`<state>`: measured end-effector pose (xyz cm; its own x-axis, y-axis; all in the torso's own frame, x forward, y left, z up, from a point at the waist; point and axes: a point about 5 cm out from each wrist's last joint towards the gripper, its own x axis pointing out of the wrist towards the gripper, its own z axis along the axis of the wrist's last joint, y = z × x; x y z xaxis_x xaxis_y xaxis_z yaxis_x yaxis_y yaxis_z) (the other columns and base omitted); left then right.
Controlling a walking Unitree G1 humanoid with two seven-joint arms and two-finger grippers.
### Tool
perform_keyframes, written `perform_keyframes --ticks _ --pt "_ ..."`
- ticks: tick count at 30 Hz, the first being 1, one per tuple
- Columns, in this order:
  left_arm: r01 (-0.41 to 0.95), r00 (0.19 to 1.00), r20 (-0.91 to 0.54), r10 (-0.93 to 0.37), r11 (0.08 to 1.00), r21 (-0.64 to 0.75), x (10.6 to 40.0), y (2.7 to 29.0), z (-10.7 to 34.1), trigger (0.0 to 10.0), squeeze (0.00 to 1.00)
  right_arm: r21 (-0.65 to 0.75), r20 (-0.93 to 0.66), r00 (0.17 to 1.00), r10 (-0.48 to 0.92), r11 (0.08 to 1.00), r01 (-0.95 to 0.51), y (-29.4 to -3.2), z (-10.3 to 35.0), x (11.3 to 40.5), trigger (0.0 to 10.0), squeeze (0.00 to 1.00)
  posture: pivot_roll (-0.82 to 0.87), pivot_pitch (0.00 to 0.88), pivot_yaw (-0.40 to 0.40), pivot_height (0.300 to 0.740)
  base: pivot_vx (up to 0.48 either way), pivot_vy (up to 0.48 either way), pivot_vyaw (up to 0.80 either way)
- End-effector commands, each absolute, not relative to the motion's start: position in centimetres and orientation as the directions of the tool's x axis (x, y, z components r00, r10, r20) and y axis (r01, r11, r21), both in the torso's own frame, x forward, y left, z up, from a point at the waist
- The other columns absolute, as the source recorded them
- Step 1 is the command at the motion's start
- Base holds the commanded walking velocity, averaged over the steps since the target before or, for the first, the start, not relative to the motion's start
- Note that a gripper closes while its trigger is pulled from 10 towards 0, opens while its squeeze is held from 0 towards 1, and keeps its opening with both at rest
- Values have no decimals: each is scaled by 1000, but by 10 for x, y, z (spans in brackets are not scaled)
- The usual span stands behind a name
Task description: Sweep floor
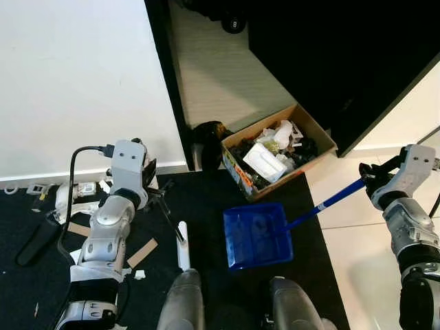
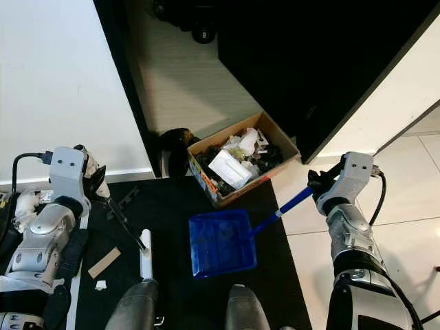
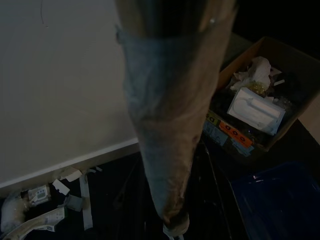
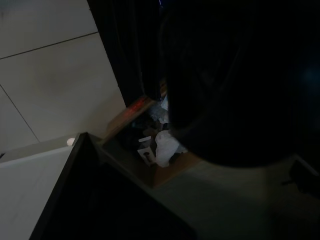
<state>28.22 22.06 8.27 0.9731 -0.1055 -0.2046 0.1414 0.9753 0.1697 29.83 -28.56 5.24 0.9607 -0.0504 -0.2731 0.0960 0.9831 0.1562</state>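
The right gripper [image 1: 371, 175] pinches the blue dustpan [image 1: 256, 236] handle, pan flat on the black mat [image 1: 206, 206] beside the cardboard box [image 1: 278, 150]. The left gripper [image 1: 152, 180] clamps the brush [image 1: 180, 242]. Best to draw scraps [image 1: 141, 253] from the mat's left edge toward the pan, keeping its lip pressed down.

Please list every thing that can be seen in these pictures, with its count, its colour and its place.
dustpan: one, blue, on the black mat, before the robot's feet, handle in the right gripper
cardboard box: one, brown, full of rubbish, beyond the dustpan
brush: one, white head on a dark stick, on the mat, held by the left gripper
scraps: several, brown and white, on the mat at left
mat: one, black, on the floor
left gripper: silver arm, on the brush stick
right gripper: silver arm, on the dustpan handle
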Motion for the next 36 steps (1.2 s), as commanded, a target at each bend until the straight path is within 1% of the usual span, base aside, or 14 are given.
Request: perform_keyframes --ticks 1,7,12,15,16,17,20,22,25,26,29,32,36 --pt "157 975 -187 -119 966 203 284 222 88 10000 0 144 -270 962 -47 986 88 -288 55 297 0 0 22 100 -27 740 0 0 0" --pt "163 974 -188 -124 964 208 284 221 87 10000 0 62 -318 946 -55 995 79 -293 50 292 0 0 21 99 -31 740 0 0 0" --pt "166 974 -186 -127 964 209 283 220 87 10000 0 45 -311 947 -75 995 94 -296 51 291 0 0 22 94 -27 740 0 0 0" --pt "179 973 -181 -142 961 210 284 219 89 10000 0 -21 -282 954 -105 994 103 -306 58 289 0 0 26 92 -17 740 0 0 0" --pt "188 972 -180 -151 959 212 285 220 90 10000 0 -20 -263 955 -139 990 139 -315 63 287 0 0 26 92 -6 740 0 0 0" --pt "188 972 -180 -151 959 212 285 220 90 10000 0 -20 -263 955 -139 990 139 -315 63 287 0 0 26 92 -6 740 0 0 0" --pt "210 968 -182 -172 954 215 287 220 91 10000 0 -14 -246 952 -180 983 182 -329 69 283 0 0 26 90 8 740 0 0 0" --pt "212 968 -181 -174 953 216 287 220 91 10000 0 -10 -245 951 -189 981 192 -333 70 281 0 0 26 90 9 740 0 0 0" --pt "221 967 -175 -185 952 214 289 218 93 10000 0 30 -238 945 -226 970 240 -351 76 273 0 0 24 85 13 740 0 0 0" --pt "221 967 -175 -185 952 214 289 218 93 10000 0 30 -238 945 -226 970 240 -351 76 273 0 0 24 85 13 740 0 0 0" --pt "227 966 -171 -193 951 211 290 216 93 10000 0 71 -219 935 -279 951 300 -366 82 268 0 0 19 85 17 740 0 0 0" --pt "232 965 -171 -198 950 209 290 215 93 10000 0 84 -211 930 -300 943 323 -370 85 267 0 0 15 85 19 740 0 0 0" --pt "235 964 -172 -202 950 205 291 215 92 10000 0 112 -205 930 -305 937 332 -369 85 268 0 0 13 84 23 740 0 0 0"
